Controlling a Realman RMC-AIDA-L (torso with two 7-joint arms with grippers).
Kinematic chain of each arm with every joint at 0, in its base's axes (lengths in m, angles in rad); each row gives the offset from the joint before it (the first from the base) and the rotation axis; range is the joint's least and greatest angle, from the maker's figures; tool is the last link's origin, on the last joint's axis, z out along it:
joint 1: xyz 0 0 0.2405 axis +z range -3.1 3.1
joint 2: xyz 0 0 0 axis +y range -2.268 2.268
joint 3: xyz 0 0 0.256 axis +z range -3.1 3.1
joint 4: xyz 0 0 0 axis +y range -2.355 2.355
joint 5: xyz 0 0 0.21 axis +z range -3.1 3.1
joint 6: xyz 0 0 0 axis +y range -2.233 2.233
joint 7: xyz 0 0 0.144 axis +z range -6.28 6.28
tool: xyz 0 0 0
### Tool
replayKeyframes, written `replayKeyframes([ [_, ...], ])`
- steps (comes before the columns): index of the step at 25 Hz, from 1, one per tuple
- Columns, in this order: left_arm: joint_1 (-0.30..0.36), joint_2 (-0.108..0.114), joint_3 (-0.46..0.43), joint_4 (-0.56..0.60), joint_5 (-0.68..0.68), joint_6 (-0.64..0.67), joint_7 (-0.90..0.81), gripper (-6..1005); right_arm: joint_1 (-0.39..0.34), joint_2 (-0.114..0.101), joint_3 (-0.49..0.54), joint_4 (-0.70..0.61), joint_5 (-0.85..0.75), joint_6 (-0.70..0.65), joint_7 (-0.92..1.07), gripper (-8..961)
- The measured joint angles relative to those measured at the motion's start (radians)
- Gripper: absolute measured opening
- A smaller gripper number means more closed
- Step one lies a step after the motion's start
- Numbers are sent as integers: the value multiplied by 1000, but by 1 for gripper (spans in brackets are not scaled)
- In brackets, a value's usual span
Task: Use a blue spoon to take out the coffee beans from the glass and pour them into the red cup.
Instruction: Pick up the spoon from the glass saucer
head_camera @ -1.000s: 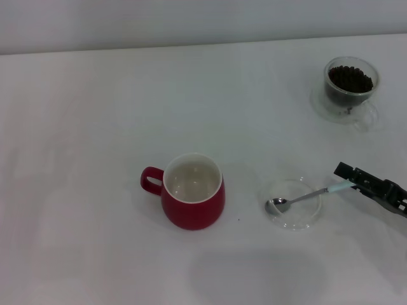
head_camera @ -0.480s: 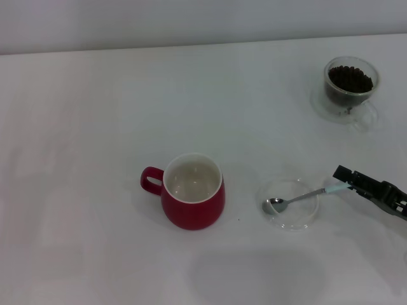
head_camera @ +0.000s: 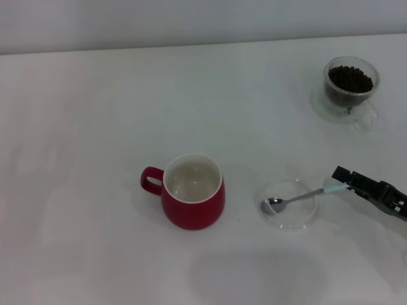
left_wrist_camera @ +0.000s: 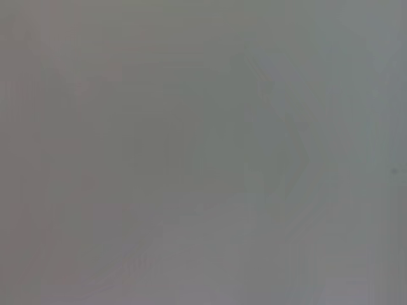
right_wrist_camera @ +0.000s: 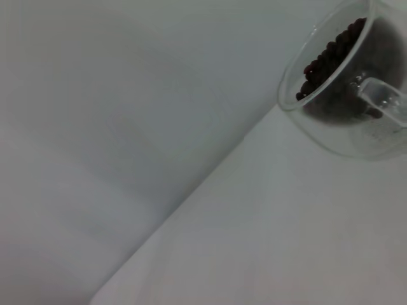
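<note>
While the rounded dark red mug with the white inside [head_camera: 193, 190] has not moved over the last second, the flat round clear glass saucer [head_camera: 290, 204] to its right has slid a little nearer to it, and the small teaspoon with the shiny metal bowl and pale blue handle [head_camera: 299, 199] has gone with it. The right gripper [head_camera: 344, 180], reaching in from the far right of the mug, meets the tip of that blue handle, and its black fingers [head_camera: 341, 173] appear to be closing on it, though the contact is too small to be sure of. The spoon's bowl rests in the saucer, on the side nearest the mug, so the spoon is not yet lifted.

My reading is that the shift comes from the gripper pressing along the handle as it takes hold, dragging spoon and saucer toward the mug. That matters little for the task, since the saucer is only a rest.

Far behind and to the right of the mug stands the small clear glass cup with a handle [head_camera: 351, 87], on its own clear saucer, holding the heap of dark coffee beans [head_camera: 350, 79]; the right wrist view shows them close by [right_wrist_camera: 334, 54]. The mug looks empty. No scooping has begun. The left gripper is out of sight.
</note>
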Motion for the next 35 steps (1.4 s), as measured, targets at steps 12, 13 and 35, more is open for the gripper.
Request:
replayKeyframes([
  [12, 0, 1, -1, 2, 0, 0, 0, 871, 9, 0, -7, 2, -4, -21, 15, 528],
  [13, 0, 1, -2, 2, 0, 0, 0, 871, 11, 0, -8, 2, -5, -20, 16, 517],
  [35, -1, 2, -2, 2, 0, 3, 0, 871, 24, 0, -5, 2, -4, -8, 19, 165],
])
